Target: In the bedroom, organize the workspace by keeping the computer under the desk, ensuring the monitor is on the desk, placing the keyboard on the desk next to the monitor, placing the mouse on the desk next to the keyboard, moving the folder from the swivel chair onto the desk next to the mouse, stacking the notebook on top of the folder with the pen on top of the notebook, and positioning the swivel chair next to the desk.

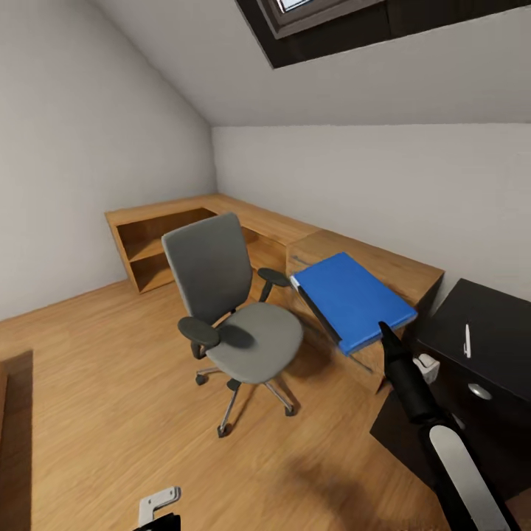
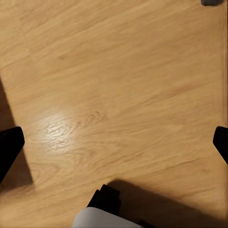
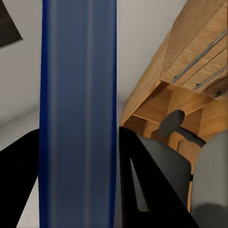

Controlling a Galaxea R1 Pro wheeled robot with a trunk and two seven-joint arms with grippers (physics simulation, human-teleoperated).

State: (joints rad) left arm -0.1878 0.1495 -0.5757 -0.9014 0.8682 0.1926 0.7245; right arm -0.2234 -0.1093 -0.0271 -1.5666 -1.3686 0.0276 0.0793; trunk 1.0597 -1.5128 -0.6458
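Folder (image 1: pixel 352 299) off the swivel chair (image 1: pixel 234 317), pinched in right gripper (image 1: pixel 385 330), not yet on desk (image 1: pixel 501 324) at three o'clock. Left gripper (image 2: pixel 114 142) spread.

No text, label, brand, number or sign can be read in any of the views. The folder (image 1: pixel 352 299), the chair (image 1: pixel 234 310) and the worktop (image 1: pixel 483 332) all show plain surfaces without lettering.

Head high, room-wide — wrists close: floor (image 2: pixel 118 85), folder (image 3: pixel 78 114)
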